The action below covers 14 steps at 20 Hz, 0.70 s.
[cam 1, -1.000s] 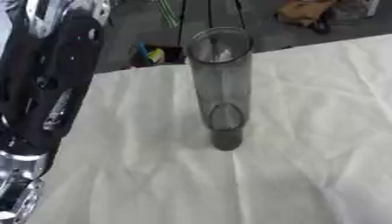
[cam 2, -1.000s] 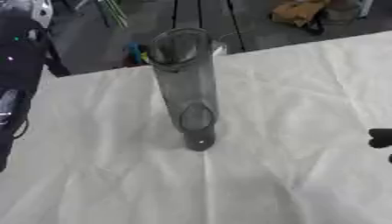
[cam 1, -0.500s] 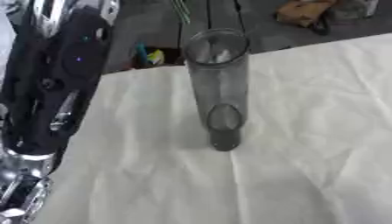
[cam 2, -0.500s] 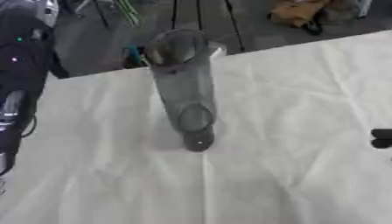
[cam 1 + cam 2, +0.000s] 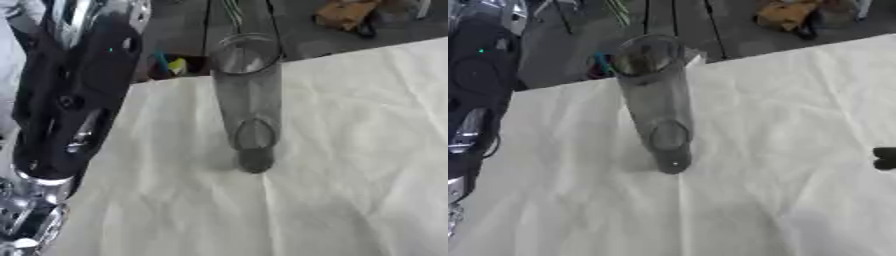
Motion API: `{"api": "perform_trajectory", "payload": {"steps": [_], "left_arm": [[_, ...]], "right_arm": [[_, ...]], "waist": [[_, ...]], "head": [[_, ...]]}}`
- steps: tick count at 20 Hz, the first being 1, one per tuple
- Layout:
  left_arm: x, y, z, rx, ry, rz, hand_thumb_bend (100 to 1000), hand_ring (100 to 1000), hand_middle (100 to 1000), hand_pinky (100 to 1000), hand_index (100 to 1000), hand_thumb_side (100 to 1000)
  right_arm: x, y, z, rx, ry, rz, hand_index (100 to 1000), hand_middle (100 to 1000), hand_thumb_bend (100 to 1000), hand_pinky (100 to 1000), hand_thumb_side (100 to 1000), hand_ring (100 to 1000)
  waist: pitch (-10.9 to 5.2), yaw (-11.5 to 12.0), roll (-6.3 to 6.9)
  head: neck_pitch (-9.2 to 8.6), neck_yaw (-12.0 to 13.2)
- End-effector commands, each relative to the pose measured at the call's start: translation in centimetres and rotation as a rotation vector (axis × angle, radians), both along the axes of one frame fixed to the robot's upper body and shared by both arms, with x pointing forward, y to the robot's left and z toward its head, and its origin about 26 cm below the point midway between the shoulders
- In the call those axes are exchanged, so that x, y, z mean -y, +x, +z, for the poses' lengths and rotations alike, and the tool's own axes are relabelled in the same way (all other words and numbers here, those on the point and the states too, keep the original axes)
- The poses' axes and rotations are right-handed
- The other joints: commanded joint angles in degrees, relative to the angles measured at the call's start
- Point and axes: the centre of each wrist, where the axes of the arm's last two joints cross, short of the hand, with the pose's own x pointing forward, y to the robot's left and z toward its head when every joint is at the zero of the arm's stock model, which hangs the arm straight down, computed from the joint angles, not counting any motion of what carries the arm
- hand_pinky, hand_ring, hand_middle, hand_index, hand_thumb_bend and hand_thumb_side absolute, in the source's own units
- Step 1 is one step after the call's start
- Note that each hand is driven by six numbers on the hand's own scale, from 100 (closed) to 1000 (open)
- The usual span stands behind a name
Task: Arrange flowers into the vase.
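Left eye view: clear glass vase [image 5: 249,95] stands upright near the middle of the table, on a wrinkled white cloth [image 5: 350,165], mouth open, nothing inside as far as I can see. Left arm [image 5: 70,100], black with silver joints, fills the left edge from top to bottom, well clear of the vase; its hand is visible in both views. Right eye view: right hand [image 5: 885,158] only shows as a couple of dark tips at the right edge, apart from the vase, resting over the cloth. Can't tell whether those fingers are open or curled. Some coloured clutter [image 5: 604,64] sits beyond the far table edge, behind the vase.
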Motion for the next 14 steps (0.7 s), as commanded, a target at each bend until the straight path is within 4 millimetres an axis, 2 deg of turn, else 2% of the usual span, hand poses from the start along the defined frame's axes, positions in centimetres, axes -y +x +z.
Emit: {"api": "perform_trajectory", "payload": {"steps": [1, 14], "left_arm": [[0.0, -0.4, 0.4, 0.034, 0.02, 0.002, 125, 100, 100, 100, 108, 661], [-0.2, 1.0, -1.1, 0.048, 0.067, 0.011, 110, 100, 100, 100, 108, 669]], "right_arm": [[-0.1, -0.2, 0.9, 0.027, -0.009, 0.012, 818, 514, 100, 842, 1000, 700], [-0.2, -0.1, 1.0, 0.032, -0.012, 0.009, 818, 512, 100, 845, 1000, 699]], "waist": [[-1.46, -0.06, 0.46], [-0.46, -0.14, 0.64]], "head": [[-0.82, 0.16], [-1.29, -0.16]]}}
